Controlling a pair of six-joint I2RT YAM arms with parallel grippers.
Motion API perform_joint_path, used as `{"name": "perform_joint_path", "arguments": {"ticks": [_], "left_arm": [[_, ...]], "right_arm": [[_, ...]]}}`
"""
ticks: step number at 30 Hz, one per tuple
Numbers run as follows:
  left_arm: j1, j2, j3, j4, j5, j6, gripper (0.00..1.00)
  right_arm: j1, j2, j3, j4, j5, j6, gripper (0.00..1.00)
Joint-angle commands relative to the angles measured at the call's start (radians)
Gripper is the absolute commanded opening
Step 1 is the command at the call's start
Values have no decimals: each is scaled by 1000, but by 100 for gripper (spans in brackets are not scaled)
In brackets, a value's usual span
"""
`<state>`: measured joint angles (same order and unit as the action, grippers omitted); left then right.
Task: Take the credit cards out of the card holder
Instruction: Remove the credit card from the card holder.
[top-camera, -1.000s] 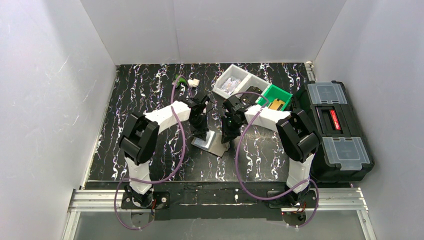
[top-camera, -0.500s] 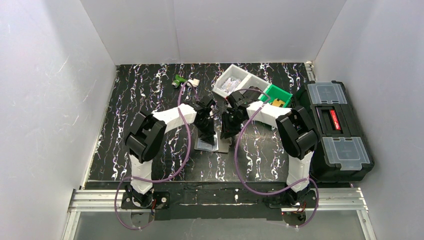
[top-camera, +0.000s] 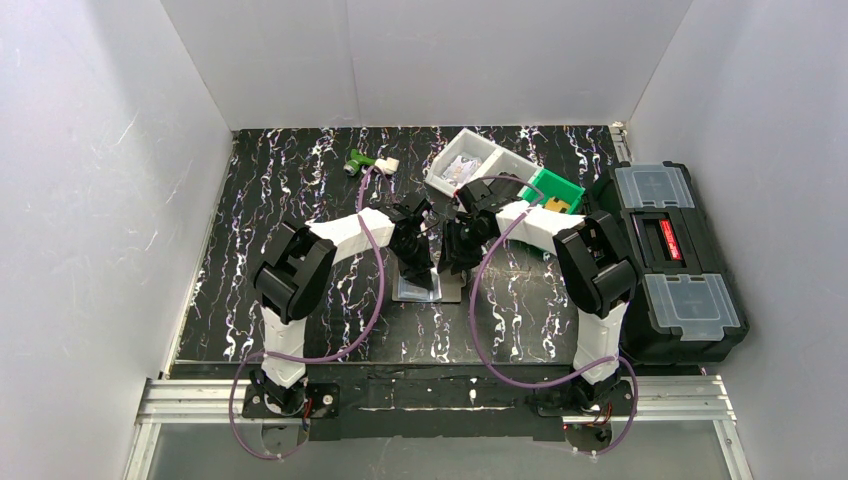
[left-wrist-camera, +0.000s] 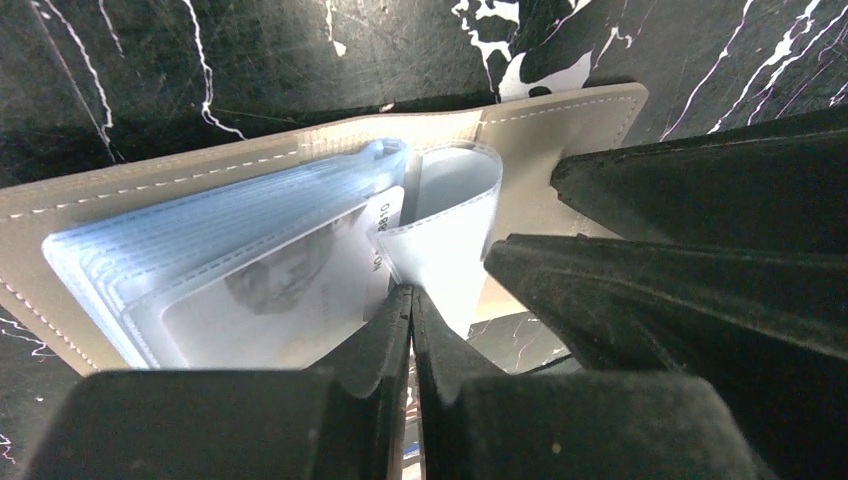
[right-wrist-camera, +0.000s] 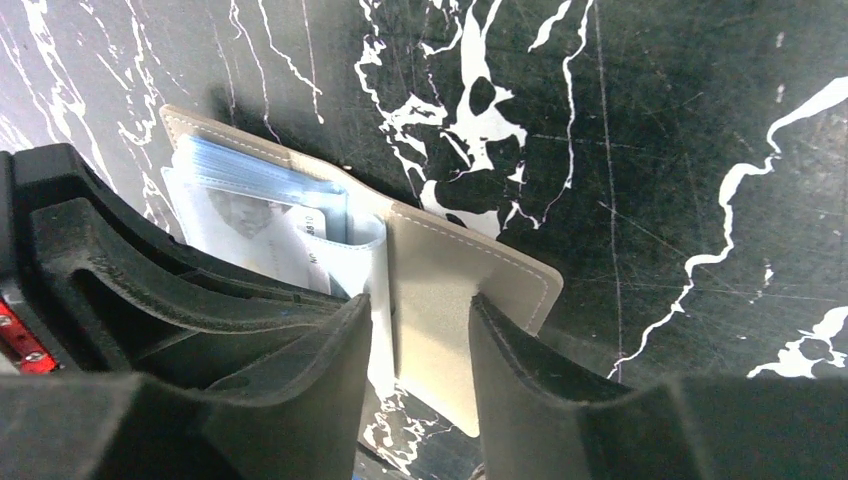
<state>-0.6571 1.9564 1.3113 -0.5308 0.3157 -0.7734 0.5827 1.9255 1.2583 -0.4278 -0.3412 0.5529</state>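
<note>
The card holder (top-camera: 432, 290) lies open on the black marbled table, grey inside, with a stack of clear bluish sleeves (left-wrist-camera: 230, 225). A pale card with a portrait (left-wrist-camera: 290, 290) shows through the top sleeve; I cannot make out any blue cards. My left gripper (left-wrist-camera: 410, 292) is shut, its tips pinching the edge of a curled sleeve (left-wrist-camera: 445, 215). In the top view it (top-camera: 416, 268) stands over the holder's left half. My right gripper (right-wrist-camera: 420, 340) is open and straddles the holder's bare right flap (right-wrist-camera: 450, 290), close beside the left gripper (top-camera: 452, 262).
A white bin (top-camera: 470, 165) and a green bin (top-camera: 552, 195) stand at the back right. A black toolbox (top-camera: 668, 255) lies along the right edge. A small green and white object (top-camera: 365, 162) lies at the back. White walls enclose the table.
Both grippers have drawn closer together over the holder. The holder has shifted a little and now lies flatter and squarer to the table's front edge.
</note>
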Motion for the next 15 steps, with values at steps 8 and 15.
{"name": "perform_joint_path", "arguments": {"ticks": [8,15], "left_arm": [[-3,-17,8,8,18,-5,3],[-4,-13,0,8,23,4,3]], "right_arm": [[50,82,30,-59,110,-5,37],[51,43,-13,-41,126,12,51]]}}
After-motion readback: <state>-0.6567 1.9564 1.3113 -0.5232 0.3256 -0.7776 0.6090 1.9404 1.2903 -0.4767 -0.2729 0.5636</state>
